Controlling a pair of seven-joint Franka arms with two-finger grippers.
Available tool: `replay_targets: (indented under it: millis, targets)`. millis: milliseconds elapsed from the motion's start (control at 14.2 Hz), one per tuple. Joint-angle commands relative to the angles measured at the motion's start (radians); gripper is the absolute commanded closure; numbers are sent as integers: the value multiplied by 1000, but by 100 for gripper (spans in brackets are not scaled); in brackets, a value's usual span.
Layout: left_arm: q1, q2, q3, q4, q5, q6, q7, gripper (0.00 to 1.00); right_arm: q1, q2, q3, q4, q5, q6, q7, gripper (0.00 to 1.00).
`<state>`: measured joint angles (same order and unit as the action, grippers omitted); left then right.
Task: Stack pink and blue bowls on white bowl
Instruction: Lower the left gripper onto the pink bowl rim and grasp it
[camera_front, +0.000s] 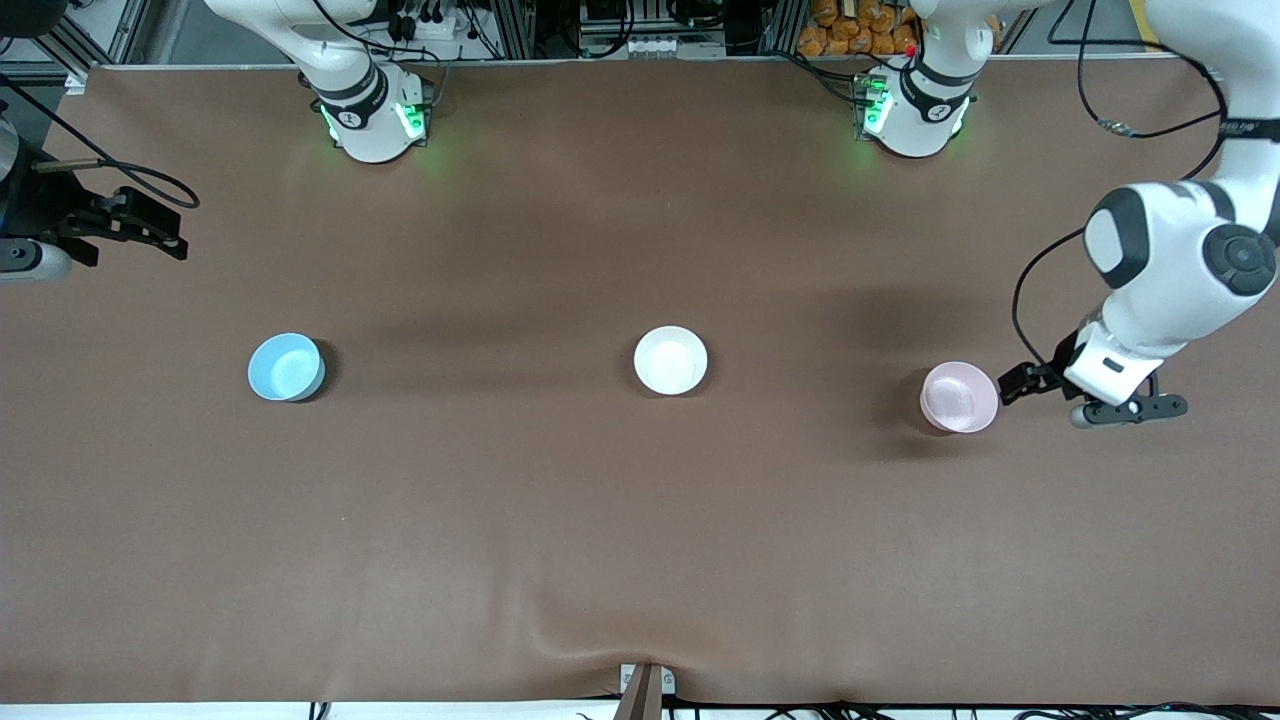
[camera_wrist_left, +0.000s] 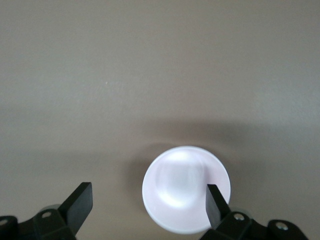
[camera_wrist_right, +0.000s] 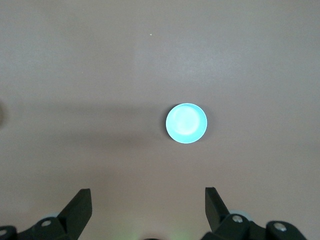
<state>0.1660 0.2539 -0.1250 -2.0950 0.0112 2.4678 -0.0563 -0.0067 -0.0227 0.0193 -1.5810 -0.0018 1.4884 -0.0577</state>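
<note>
The white bowl (camera_front: 670, 360) sits mid-table. The light blue bowl (camera_front: 286, 367) sits beside it toward the right arm's end. The pale pink bowl (camera_front: 959, 397) sits toward the left arm's end. My left gripper (camera_front: 1135, 408) hangs open and empty just outside the pink bowl. In the left wrist view, the pink bowl (camera_wrist_left: 186, 189) lies under the open left gripper (camera_wrist_left: 148, 197), with one finger (camera_wrist_left: 214, 205) over its rim. My right gripper (camera_front: 150, 228) is open and empty at the right arm's end of the table. In the right wrist view, the blue bowl (camera_wrist_right: 186, 123) lies well ahead of the right gripper (camera_wrist_right: 147, 197).
A brown mat (camera_front: 640, 520) covers the whole table. The two arm bases (camera_front: 375, 115) (camera_front: 915, 110) stand along the edge farthest from the front camera. A small clamp (camera_front: 645, 685) sits at the mat's nearest edge.
</note>
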Motion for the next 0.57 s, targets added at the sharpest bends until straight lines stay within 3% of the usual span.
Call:
replay_targets:
  millis: [0,424,495]
  targets:
    - [9,53,-7,9,-19,72,23,0,-16,-5,10,-1,14,-11,-10,0]
    - [21,93,-5,-34,-17,102,27,0,-16,-5,10,-1,16,-13,-8,0]
    - [21,100,-5,-45,-17,102,27,6,-18,-5,10,-1,16,-13,-8,0]
